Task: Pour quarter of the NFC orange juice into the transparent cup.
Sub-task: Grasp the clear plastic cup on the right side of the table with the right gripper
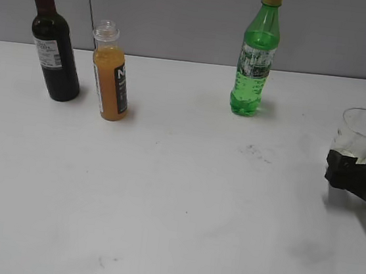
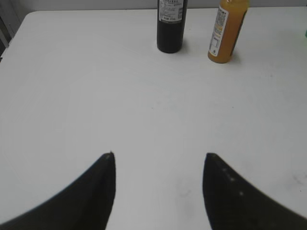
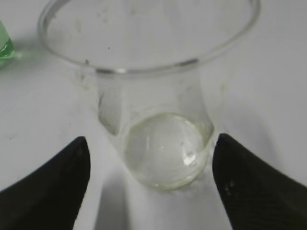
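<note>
Right pincer (image 3: 151, 158) up close in the right wrist view, dark fingers (image 3: 53, 184) spread wide apart at the lower corners, transparent cup (image 3: 158, 120) sitting dead centre between them, base not touched by either tip as far as can be seen. Same cup at the right edge of the exterior view (image 1: 358, 134), upright on the white table (image 1: 176, 196), black arm low beside it. Over to the left wrist view: left pincer (image 2: 158, 160) parted too, hanging over bare table with nothing between the tips. NFC orange juice (image 1: 111, 72) standing uncapped at upper left of the exterior view, just right of the dark wine bottle (image 1: 52, 39). Green soda bottle (image 1: 255, 56) at upper centre-right, well apart from the cup.
</note>
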